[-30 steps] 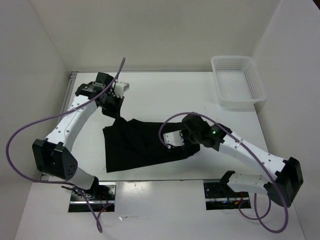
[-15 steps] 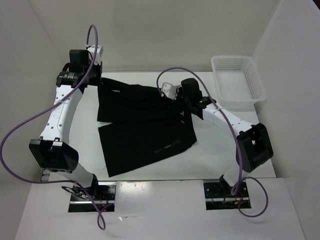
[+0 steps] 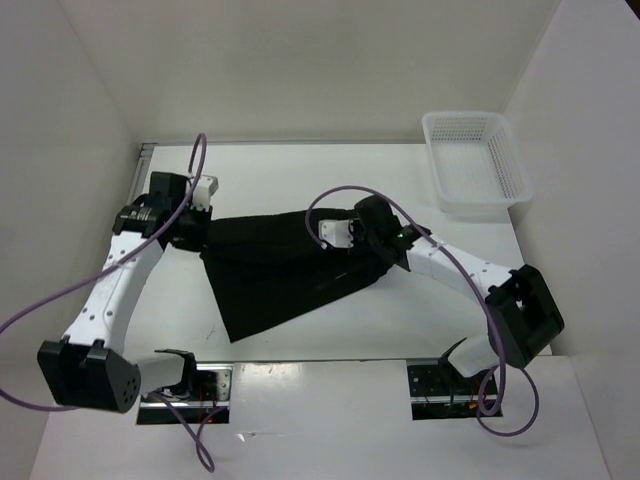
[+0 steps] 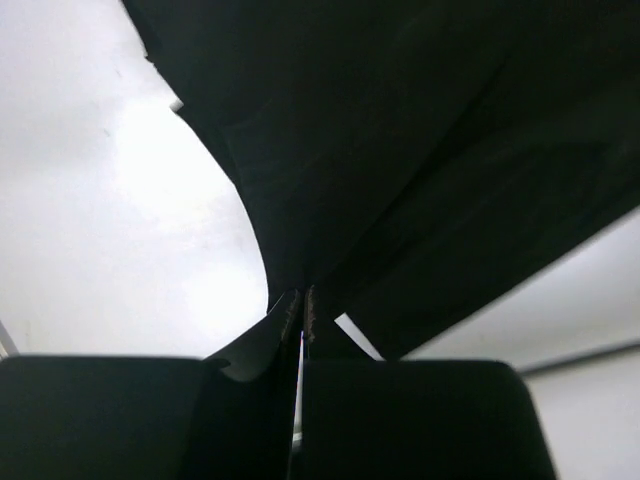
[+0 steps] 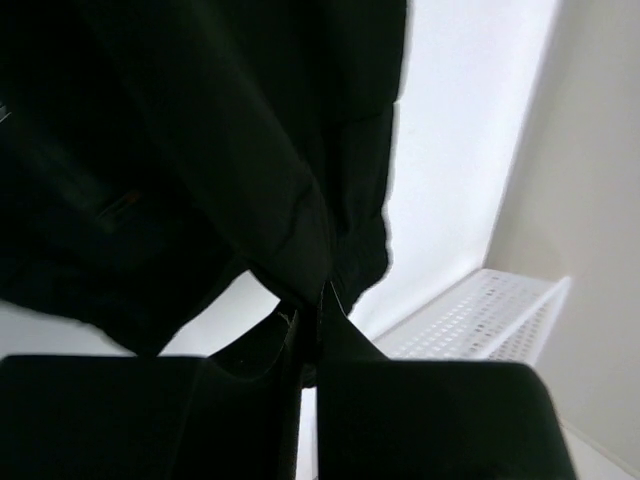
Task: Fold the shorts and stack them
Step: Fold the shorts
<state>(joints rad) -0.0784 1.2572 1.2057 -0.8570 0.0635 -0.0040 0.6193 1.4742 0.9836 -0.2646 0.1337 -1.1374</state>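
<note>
Moved back toward the bases, the left gripper point(image 3: 197, 228) and the right gripper point(image 3: 368, 243) each pinch an edge of the shorts point(image 3: 275, 272), stretched between them over the white table point(image 3: 330, 175); a mesh basket point(image 3: 478, 165) sits beyond the right gripper by the wall point(image 3: 300, 60)

surface: white desk point(image 3: 300, 180) | far right corner: 1 white mesh basket point(image 3: 433, 160), upright, open side up, long side running front to back | middle: 1 pair of black shorts point(image 3: 280, 280), rumpled, near corner lying on the desk, well apart from the basket
</note>
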